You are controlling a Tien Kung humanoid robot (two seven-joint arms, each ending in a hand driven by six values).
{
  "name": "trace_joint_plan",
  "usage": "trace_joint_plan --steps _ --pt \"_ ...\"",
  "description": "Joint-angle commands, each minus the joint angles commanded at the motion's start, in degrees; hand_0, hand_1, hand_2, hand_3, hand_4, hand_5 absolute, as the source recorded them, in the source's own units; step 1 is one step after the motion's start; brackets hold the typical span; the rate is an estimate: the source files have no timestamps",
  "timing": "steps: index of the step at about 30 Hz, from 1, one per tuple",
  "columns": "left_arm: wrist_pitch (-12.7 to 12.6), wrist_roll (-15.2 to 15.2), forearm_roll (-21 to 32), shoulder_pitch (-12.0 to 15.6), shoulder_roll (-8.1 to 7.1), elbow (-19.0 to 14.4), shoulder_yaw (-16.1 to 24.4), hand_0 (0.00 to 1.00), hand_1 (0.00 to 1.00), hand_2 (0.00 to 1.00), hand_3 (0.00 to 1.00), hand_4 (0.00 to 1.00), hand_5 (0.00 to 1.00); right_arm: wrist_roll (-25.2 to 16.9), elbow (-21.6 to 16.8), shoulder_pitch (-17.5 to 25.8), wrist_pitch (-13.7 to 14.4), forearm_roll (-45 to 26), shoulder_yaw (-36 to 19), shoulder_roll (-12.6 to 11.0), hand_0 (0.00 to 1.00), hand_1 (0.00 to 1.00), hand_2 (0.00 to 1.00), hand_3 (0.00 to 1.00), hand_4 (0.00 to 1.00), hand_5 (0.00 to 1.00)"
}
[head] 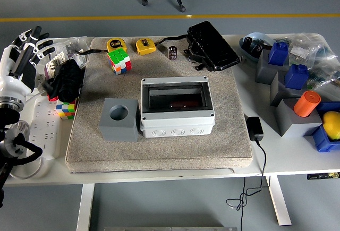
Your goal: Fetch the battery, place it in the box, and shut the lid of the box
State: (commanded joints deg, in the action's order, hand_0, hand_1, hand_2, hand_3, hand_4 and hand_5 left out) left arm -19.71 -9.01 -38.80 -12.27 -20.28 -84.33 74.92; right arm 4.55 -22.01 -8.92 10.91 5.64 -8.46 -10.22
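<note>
Battery (173,52) print illegible; left hand (25,56) spread open.

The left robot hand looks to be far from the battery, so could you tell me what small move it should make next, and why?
Probably a reach forward and to the right, toward the battery. The left robot hand hovers open over the table's left edge and holds nothing, while the battery stands upright at the mat's far edge, between the yellow tape measure and the black case.
</note>
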Motion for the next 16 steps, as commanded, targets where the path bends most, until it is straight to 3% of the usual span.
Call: trace_joint_plan --steps 10,16 --pt "0.37 1.08 -1.01 -1.19 -1.22 -0.40 -2.40 0.578 0.631 0.632 0.637 0.946 0.478 -0.11 0.10 -0.76 -0.15 -0.22 -0.98 -0.53 0.611 0.643 0.621 0.573 0.919 0.480" --pt "0.61 1.40 -1.70 -1.03 -0.97 -0.44 -2.23 0.578 0.631 0.632 0.637 0.946 0.478 -0.09 0.06 -0.94 -0.19 0.37 -1.97 -0.62 0.612 0.643 0.621 0.572 0.920 0.481"
